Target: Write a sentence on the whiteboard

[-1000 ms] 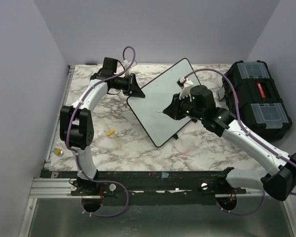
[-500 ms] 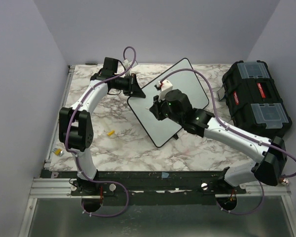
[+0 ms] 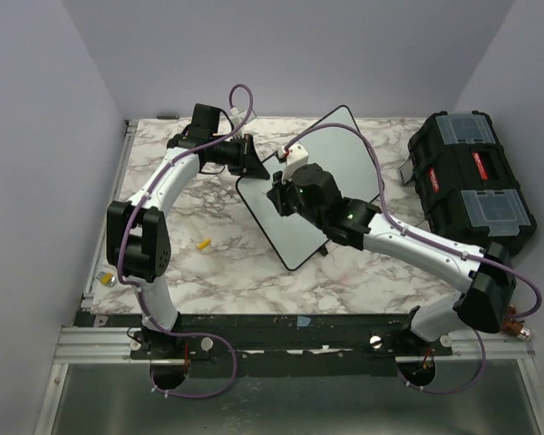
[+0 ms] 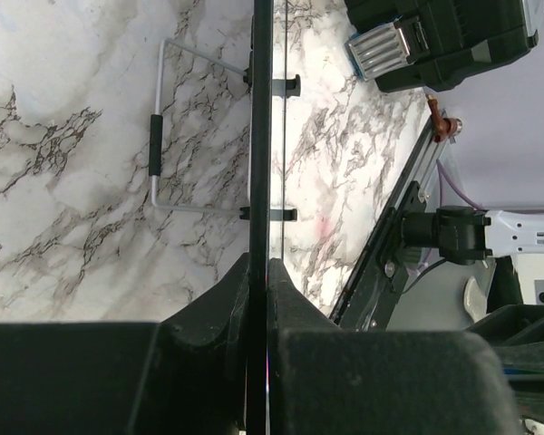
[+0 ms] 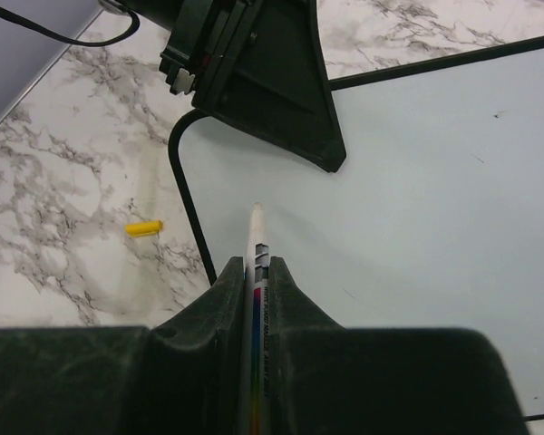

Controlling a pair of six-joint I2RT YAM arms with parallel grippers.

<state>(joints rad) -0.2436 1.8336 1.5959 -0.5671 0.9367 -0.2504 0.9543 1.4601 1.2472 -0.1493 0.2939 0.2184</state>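
The whiteboard (image 3: 343, 152) lies skewed on the marble table, and its white face (image 5: 435, 181) shows no writing; the sentence is not visible. My left gripper (image 3: 251, 163) is shut on the board's left edge, which runs edge-on between its fingers (image 4: 263, 272) in the left wrist view. My right gripper (image 3: 277, 194) is shut on a white marker (image 5: 257, 245) with a rainbow stripe. The marker's tip points at the board near its left rounded corner, just below the left gripper (image 5: 263, 82). I cannot tell whether the tip touches the board.
A yellow marker cap (image 3: 202, 244) lies on the table left of the board and also shows in the right wrist view (image 5: 144, 228). A black toolbox (image 3: 476, 181) with clear lids stands at the right. The board's wire stand (image 4: 154, 145) rests on the marble. A small object (image 3: 109, 280) sits at the table's left edge.
My right gripper has moved left across the board with the marker, from the board's middle to its left corner near the left gripper. The left arm and board have hardly moved.
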